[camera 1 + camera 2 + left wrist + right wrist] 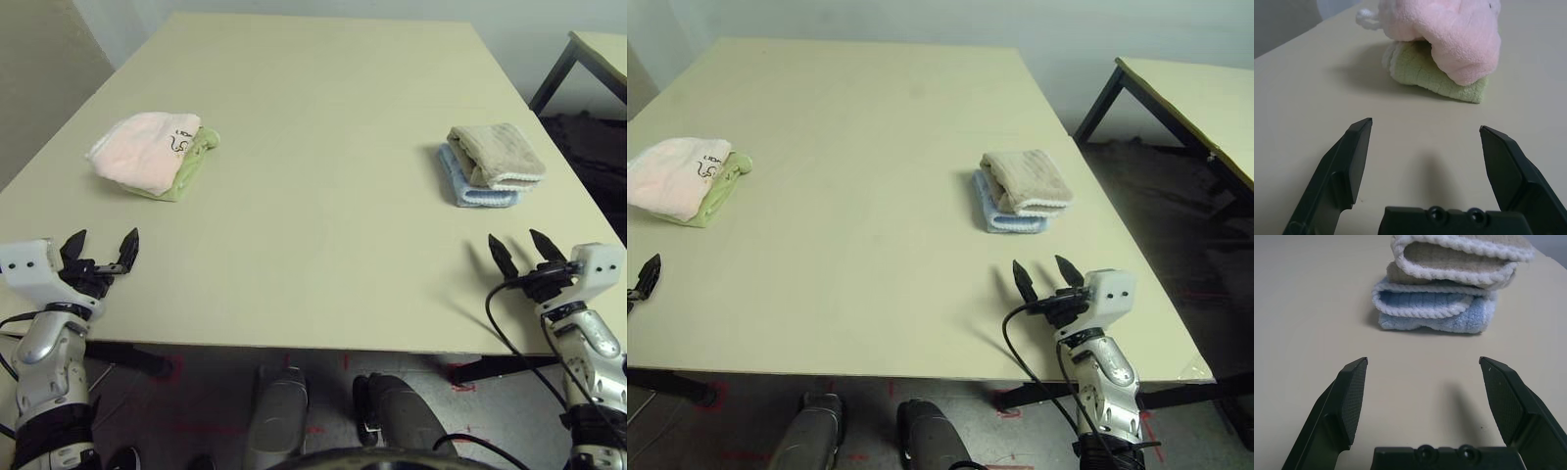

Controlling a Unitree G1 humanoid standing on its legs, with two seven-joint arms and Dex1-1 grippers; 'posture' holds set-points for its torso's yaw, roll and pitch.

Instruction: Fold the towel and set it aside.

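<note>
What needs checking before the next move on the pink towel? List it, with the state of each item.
1. Left gripper open, nothing held: ok.
2. Right gripper open, nothing held: ok.
3. Pink towel in view and located, far left of the table: ok.
4. Towel free of other cloth: not ok. It lies bunched on top of the light green cloth, so a grasp might catch both.
5. Towel spread flat for folding: not ok, it sits in a rounded heap.
6. Beige towel stacked on the light blue towel, apart from the work on the far right: ok.
</note>
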